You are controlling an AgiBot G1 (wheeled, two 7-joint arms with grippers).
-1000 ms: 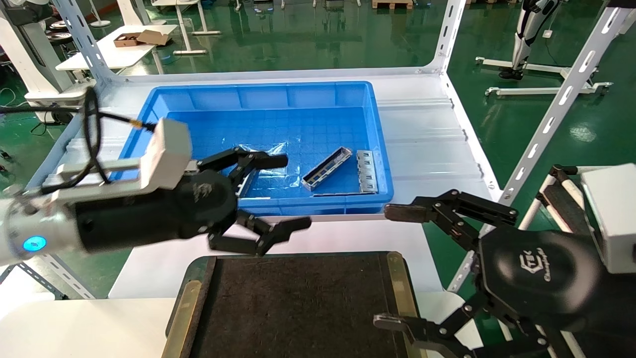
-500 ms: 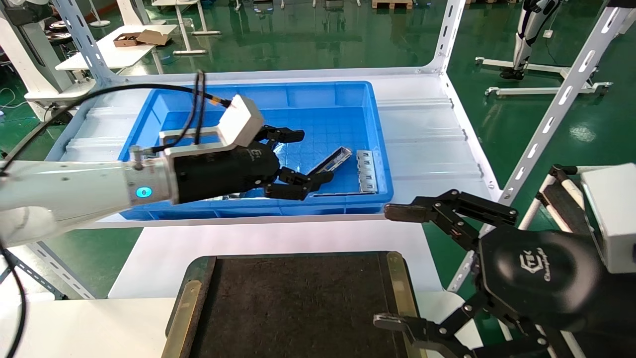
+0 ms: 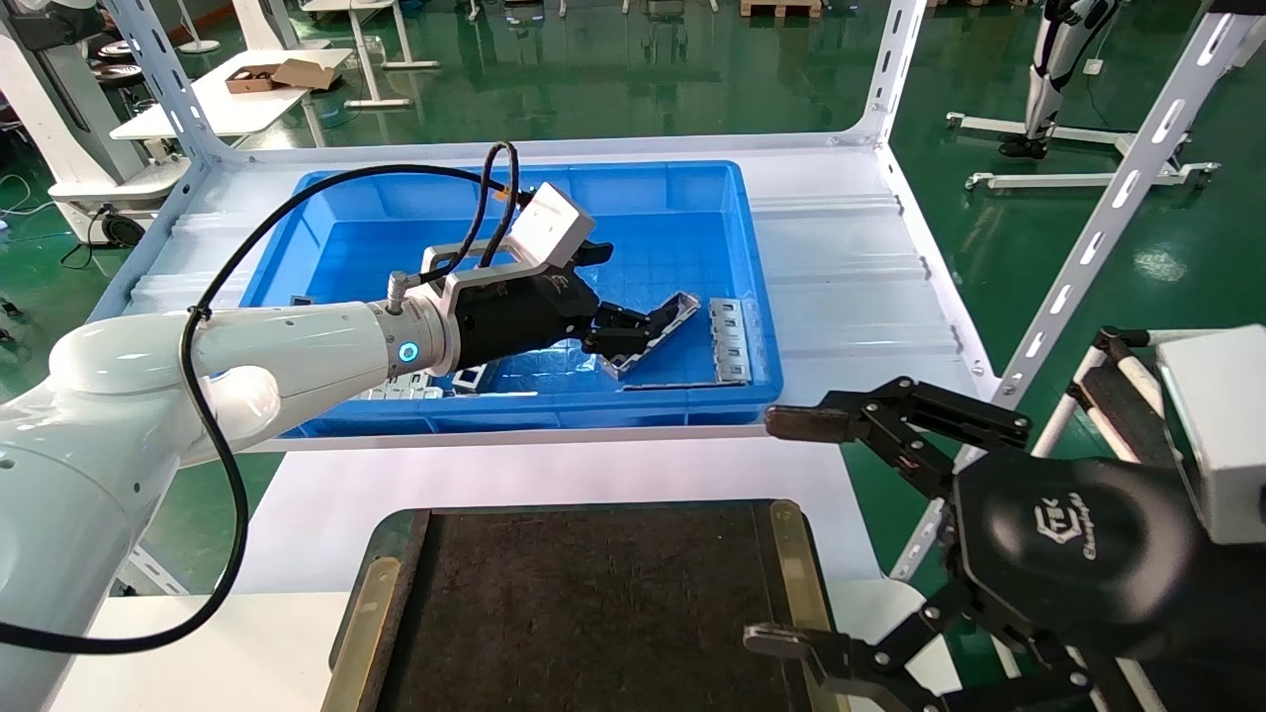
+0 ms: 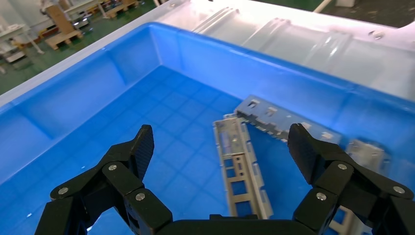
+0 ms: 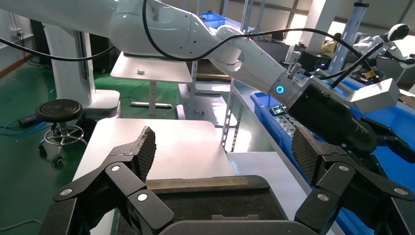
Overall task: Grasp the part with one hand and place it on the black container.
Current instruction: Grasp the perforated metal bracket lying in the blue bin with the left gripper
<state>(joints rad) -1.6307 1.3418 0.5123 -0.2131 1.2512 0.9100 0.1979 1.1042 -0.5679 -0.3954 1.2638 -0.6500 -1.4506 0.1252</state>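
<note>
Partly hidden in the head view, the part [image 3: 661, 329] lies on the floor of the blue bin [image 3: 514, 188], its middle covered by the left gripper [image 3: 623, 331]. The left wrist view shows more: the grey channel [image 4: 241, 166] sits between the claw's widely spread fingers [image 4: 142, 147], which do not touch it. Its long axis runs diagonally, from near-left to far-right, open side up. A perforated silver plate [image 3: 730, 341] lies just right of it. The black container [image 3: 593, 603] sits nearer the robot, cut off by the frame's lower edge. The right gripper [image 3: 791, 534] hangs at the container's right edge, fingers spread wide.
</note>
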